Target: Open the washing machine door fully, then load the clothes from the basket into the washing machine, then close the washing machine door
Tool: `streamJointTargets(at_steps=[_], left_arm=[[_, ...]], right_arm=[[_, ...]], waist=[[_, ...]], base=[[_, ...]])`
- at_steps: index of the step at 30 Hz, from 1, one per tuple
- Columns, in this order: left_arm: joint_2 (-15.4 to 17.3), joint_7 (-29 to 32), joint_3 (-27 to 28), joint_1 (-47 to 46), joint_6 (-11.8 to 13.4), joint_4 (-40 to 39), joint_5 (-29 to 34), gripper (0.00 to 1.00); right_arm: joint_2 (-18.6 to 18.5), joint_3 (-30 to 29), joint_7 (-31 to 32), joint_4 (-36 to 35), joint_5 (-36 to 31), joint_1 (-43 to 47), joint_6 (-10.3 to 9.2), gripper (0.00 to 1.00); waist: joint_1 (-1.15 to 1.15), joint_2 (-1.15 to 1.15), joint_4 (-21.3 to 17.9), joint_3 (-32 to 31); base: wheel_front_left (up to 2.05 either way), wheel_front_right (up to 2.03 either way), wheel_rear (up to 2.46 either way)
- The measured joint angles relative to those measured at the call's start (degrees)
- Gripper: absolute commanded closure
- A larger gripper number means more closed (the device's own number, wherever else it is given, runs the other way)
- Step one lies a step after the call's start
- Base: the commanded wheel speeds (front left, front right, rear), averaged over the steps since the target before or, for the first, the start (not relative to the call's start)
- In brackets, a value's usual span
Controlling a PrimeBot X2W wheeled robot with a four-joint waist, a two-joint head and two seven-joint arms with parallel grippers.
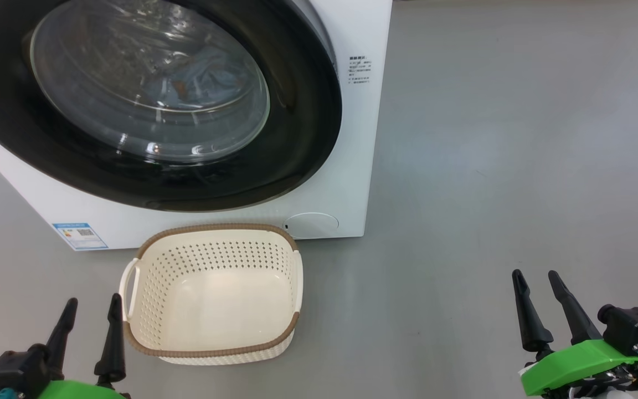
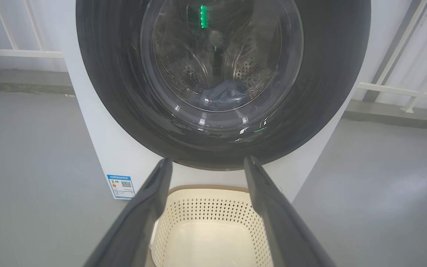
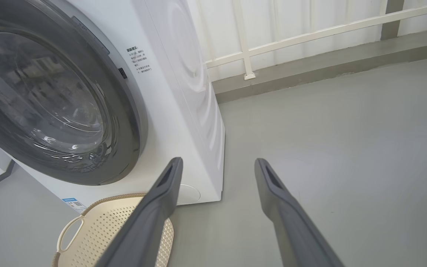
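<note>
Washing machine door (image 1: pixel 130 127): lies flat against the machine front, closed; glossy black rim around a bulging clear glass bowl.
Clothes (image 1: pixel 208 77): light-blue fabric with an orange-brown mark, seen through the glass, lying low in the perforated steel drum.
Washing machine (image 1: pixel 346 166): white box standing on the floor, printed text at the upper right of its front.
Label sticker (image 1: pixel 80 235): blue, at the lower left corner of the front panel.
Round cover (image 1: pixel 310 224): white, at the lower right of the front, just beyond the basket's far right corner.
Basket (image 1: pixel 214 227): upright on the floor just in front of the machine, below the door; its bare cream bottom is in plain sight.
Left gripper (image 1: pixel 93 300): low at the left, just beside the basket's left handle; fingers spread apart, gripping nothing.
Right gripper (image 1: pixel 535 274): low at the right, well apart from basket and machine; fingers spread apart, gripping nothing.
Floor (image 1: pixel 490 166): smooth grey.
Railing (image 3: pixel 310 35): white, along the wall behind the machine.
</note>
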Motion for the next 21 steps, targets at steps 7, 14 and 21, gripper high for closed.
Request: streamJointTargets(at_steps=[7,14,21], left_arm=[[0.0,0.0,0.11,0.02,0.0,0.0,0.41,0.0],[0.0,0.0,0.29,0.05,0.0,0.04,0.78,0.0],[-0.02,0.0,0.65,0.08,0.0,0.04,0.79,0.0]], right_arm=[[0.2,-1.1,0.0,-0.26,-0.32,1.04,0.0,0.0],[0.37,-1.23,0.0,-0.31,-0.32,1.21,0.0,0.0],[0.43,-1.26,0.0,-0.36,-0.32,1.21,0.0,0.0]], waist=[[0.0,0.0,0.16,-0.25],[0.0,0.0,0.11,-0.46],[0.0,0.0,-0.01,-0.45]], base=[[0.0,0.0,0.0],[0.0,0.0,0.0],[0.0,0.0,0.0]])
